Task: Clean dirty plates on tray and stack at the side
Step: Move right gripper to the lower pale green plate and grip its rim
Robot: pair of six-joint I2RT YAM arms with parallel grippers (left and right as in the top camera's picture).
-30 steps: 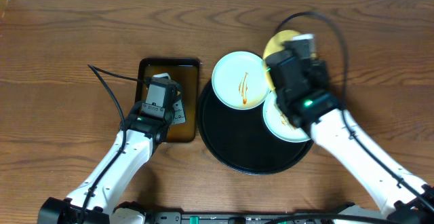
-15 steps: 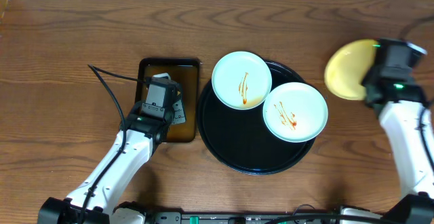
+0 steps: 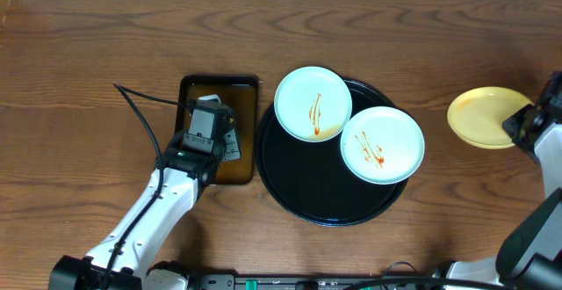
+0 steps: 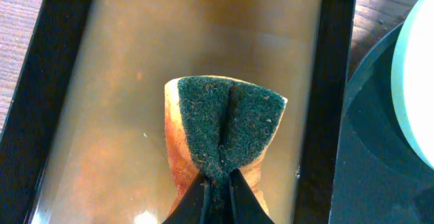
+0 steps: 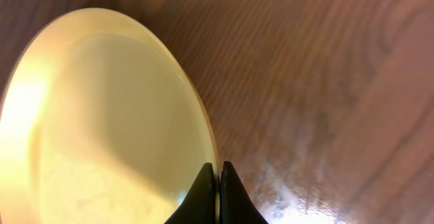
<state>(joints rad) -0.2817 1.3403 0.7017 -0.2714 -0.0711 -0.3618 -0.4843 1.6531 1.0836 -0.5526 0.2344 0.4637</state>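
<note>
Right gripper [image 5: 218, 176] is pinched closed on the rim of the yellow plate [image 5: 102, 115], held near the right edge of the bench [image 3: 88, 44], well apart from the black tray [image 3: 307, 189]. Two blue plates [image 3: 313, 104] [image 3: 382, 145], both sauce-streaked, lie side by side on that tray. Left gripper [image 4: 217, 183] is clamped on a sponge [image 4: 227, 125] over the brown tray [image 4: 122, 81], left of centre.

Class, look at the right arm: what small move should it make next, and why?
Probably lower the yellow plate onto the table and open the right hand: it pinches the rim, and the plate is already off the black tray.
</note>
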